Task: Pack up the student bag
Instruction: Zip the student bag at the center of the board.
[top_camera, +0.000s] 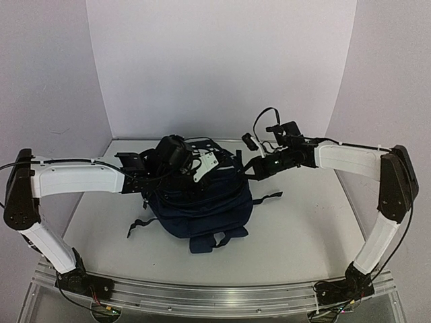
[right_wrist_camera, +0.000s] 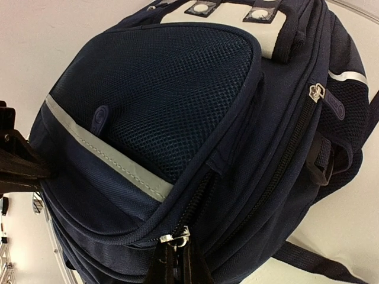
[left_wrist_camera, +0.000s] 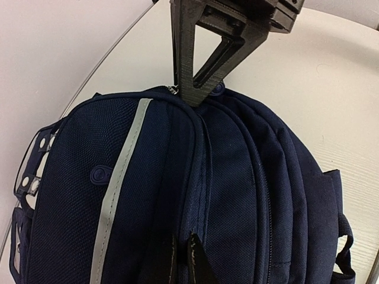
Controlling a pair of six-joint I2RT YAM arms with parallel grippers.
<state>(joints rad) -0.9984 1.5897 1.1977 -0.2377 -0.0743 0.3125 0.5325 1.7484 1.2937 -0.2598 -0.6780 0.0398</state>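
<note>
Backpack fabric fills both wrist views: the student bag (top_camera: 202, 205) sits near the middle of the table (top_camera: 303, 229), bulging and rounded, with its zips drawn shut wherever they can be followed (so whatever is inside cannot be seen). A mesh pocket (right_wrist_camera: 172, 89) on one face looks puffed out, and a grey stripe (left_wrist_camera: 118, 177) runs down the panel next to it.

The left gripper (left_wrist_camera: 185, 248) is clenched on a seam near the middle of the bag, fingers pressed together with dark cloth between them. The right gripper (right_wrist_camera: 177, 257) is clamped on the bag's right side, fingers tight together just where a metal zip pull (right_wrist_camera: 179, 238) sits. Each gripper shows in the other's wrist camera.

Loose straps (top_camera: 138, 225) trail onto the table at the bag's near-left and right. Bare table surface lies on all sides of the bag, more of it to the right; pale walls close the back and both sides, and a metal rail (top_camera: 215, 296) runs along the near edge.
</note>
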